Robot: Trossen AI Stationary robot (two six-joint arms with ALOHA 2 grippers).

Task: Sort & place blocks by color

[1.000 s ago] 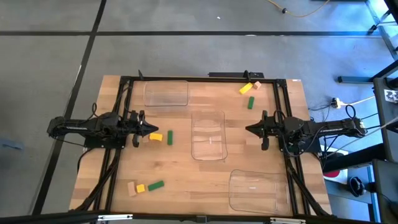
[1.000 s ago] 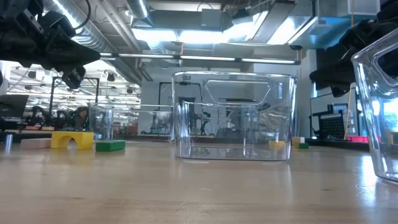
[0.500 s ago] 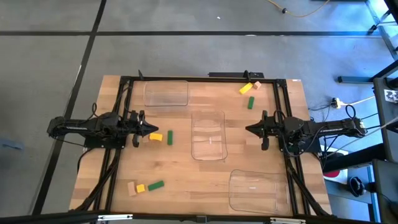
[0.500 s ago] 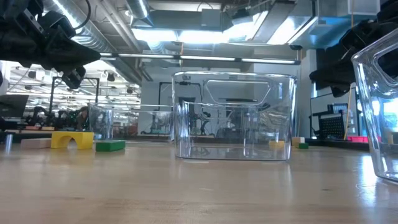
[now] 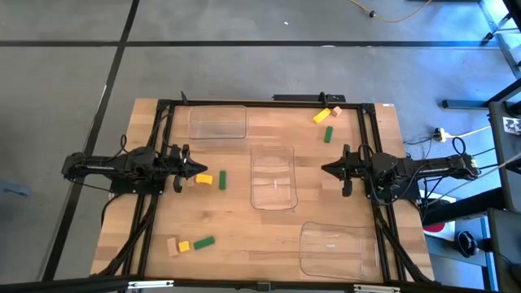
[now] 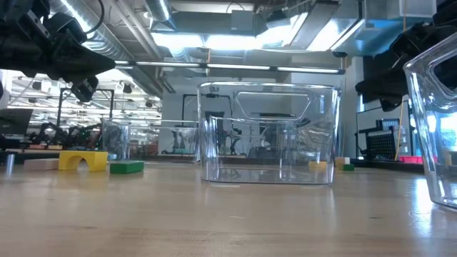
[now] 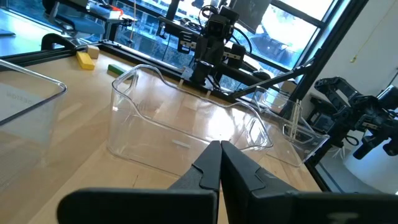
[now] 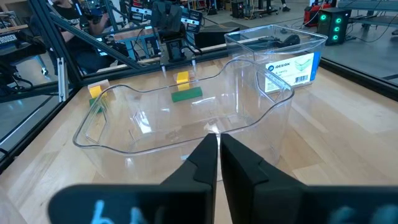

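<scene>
Nearest the front edge of the table (image 5: 269, 236), a tan, a yellow and a green block lie in a short row (image 5: 188, 243), with a clear tray (image 5: 338, 248) off toward the right arm's side. None of the blocks is in a tray yet, so by my reckoning the sorting has not begun.

At mid-table both arms face each other across the middle tray (image 5: 273, 177). The left gripper (image 5: 192, 169) is clenched on nothing, its tips just beside a yellow arch block (image 5: 203, 178) and a green block (image 5: 222, 180). The right gripper (image 5: 329, 169) is likewise pinched closed and empty, hovering near the middle tray's other wall.

I would worry about three things. Fingers pressed together cannot take a block, and lowered like that they would shove the arch into its green neighbour. The blocks lie close in each cluster, so a grab could catch two colours at once. The trays are clear and look light; a fingertip clipping a rim could slide or tip one.

Farther back, a third tray (image 5: 217, 122) stands on the left arm's side, bearing a white sticker (image 8: 287, 66) that reads "DESIGN"; the smaller print I cannot make out. At the far right corner lie another yellow, tan and green trio (image 5: 326, 118).
</scene>
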